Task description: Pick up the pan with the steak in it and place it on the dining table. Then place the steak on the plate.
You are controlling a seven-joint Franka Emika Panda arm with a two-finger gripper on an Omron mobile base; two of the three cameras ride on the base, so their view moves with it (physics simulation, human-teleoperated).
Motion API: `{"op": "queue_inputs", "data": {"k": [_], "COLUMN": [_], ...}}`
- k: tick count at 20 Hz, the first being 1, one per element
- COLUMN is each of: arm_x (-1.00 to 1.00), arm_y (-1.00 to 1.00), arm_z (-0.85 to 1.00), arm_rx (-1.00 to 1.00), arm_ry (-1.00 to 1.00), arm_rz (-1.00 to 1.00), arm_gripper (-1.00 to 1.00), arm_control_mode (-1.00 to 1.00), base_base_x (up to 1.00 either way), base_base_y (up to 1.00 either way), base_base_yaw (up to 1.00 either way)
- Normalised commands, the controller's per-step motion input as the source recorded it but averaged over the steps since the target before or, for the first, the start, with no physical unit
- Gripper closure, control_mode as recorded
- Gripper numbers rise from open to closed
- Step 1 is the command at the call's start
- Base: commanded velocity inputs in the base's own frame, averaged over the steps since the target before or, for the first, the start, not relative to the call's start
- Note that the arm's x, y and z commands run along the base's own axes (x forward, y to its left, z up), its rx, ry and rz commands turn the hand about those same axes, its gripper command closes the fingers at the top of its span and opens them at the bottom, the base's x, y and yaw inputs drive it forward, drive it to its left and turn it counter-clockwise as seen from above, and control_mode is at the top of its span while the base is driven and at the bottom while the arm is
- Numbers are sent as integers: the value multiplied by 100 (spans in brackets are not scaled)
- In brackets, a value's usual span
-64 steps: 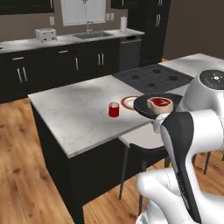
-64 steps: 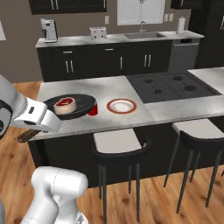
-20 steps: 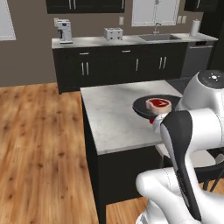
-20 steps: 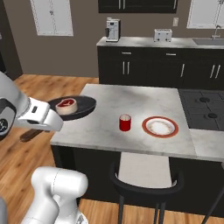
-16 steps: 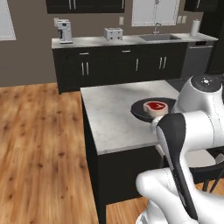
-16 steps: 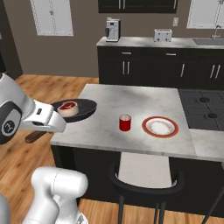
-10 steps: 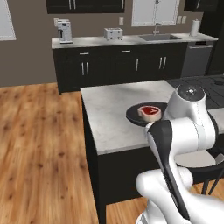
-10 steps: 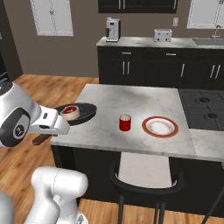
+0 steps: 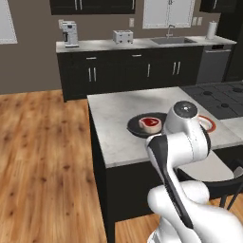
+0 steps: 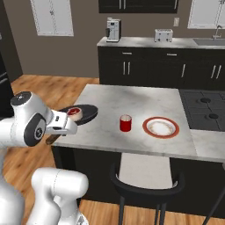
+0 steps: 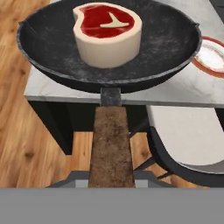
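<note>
One steak (image 11: 107,33), red with a pale fat rim and a light bone mark, sits in the middle of a round black pan (image 11: 175,52). The pan hangs above the near left part of the marble dining table (image 10: 132,103), partly past its edge. Its brown wooden handle (image 11: 111,146) runs straight back from the bowl toward the robot, and the gripper (image 10: 59,127) is pinched closed partway along the handle. On the tabletop to the right, apart from the pan, stands a small red cup (image 10: 125,123), and beyond it lies a white plate (image 10: 161,127) with a red-orange rim, nothing visible on it
</note>
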Motion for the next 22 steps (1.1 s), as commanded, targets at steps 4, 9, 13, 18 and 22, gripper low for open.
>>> {"op": "queue_inputs", "data": {"k": [4,9,13,18,22], "arm_x": [70,59,50,38,28], "arm_y": [0,0,-1,-9,-25], "arm_z": [-33,-31,-31,-34,-36], "arm_rx": [0,0,0,0,0], "arm_ry": [3,1,0,-1,-1], "arm_rz": [4,4,2,0,0], "arm_gripper": [100,100,100,100,100], "arm_control_mode": [-100,-100,-100,-100,-100], "base_base_x": [0,0,0,0,0], "base_base_y": [0,0,0,0,0], "base_base_yaw": [0,0,0,0,0]}}
